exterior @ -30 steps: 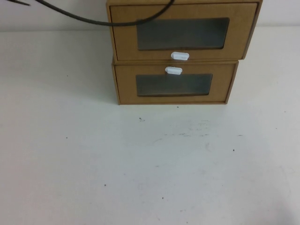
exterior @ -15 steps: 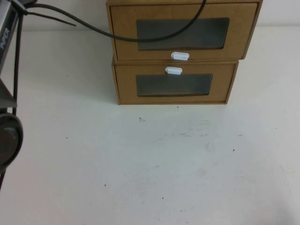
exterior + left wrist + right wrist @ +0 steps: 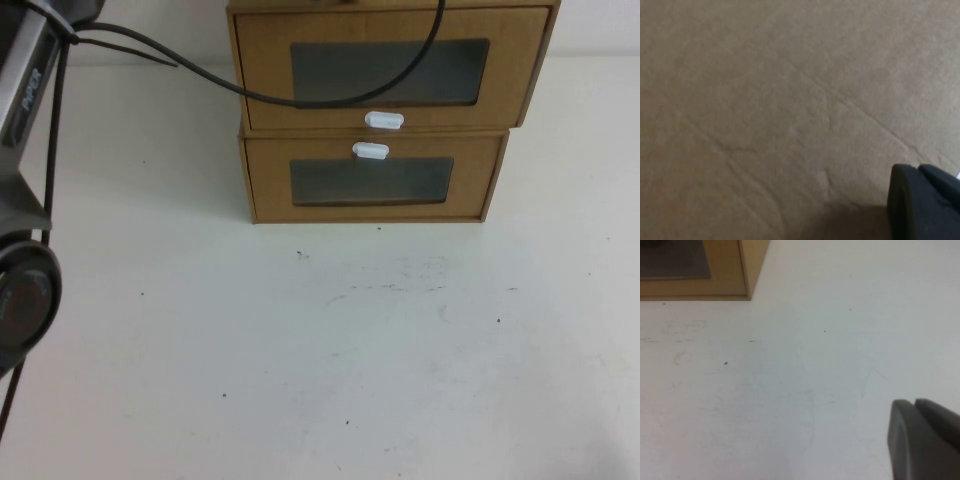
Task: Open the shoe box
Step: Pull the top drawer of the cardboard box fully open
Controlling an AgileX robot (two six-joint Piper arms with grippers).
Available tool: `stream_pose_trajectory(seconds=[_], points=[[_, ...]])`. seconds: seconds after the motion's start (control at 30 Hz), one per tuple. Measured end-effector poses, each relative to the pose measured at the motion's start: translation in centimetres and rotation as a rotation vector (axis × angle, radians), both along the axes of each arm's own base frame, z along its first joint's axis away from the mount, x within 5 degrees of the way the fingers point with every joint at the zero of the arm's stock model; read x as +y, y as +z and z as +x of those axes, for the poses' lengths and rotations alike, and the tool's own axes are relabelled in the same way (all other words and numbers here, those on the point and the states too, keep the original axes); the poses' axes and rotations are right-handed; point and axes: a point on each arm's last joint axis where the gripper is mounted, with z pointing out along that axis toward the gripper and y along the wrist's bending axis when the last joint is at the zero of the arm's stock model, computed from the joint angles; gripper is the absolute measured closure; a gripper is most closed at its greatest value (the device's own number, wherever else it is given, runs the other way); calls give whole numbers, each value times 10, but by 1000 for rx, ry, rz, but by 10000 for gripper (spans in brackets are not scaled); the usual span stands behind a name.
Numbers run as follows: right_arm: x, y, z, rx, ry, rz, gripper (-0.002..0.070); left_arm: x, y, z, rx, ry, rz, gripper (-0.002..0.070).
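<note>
Looking down from the high view, I see two cardboard boxes stacked at the far side of the tabletop (image 3: 330,360), the upper box (image 3: 265,70) sitting squarely on the lower box (image 3: 270,185) and overhanging it slightly on both sides. Each front has a dark window and a small white handle: the upper handle (image 3: 384,120) sits on the bottom edge of its front, the lower handle (image 3: 370,151) on the top edge of its front, so the two are just apart, one above the other. Both fronts look shut and flush. My left arm (image 3: 25,200) stands at the left edge of the high view, and its black cable (image 3: 250,94) sags across the upper box's window. The left end effector (image 3: 922,205) is out of the high view; its wrist camera shows it close against a plain, creased cardboard face. Which box that face belongs to I cannot tell, nor whether this end effector is apart or together. The right end effector (image 3: 916,437) is also out of the high view; it is closed together, holds nothing and hangs over bare tabletop (image 3: 815,365), with one bottom corner of a box (image 3: 752,270) showing well apart from it.
</note>
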Motion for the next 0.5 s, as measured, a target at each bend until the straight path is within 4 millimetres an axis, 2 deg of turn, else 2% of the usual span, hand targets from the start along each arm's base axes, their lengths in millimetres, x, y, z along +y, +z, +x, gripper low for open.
stream_pose_trajectory(seconds=[0.5], points=[[0,0,0,0,0,0,695,-1,-1,0,7,6,-4,679]])
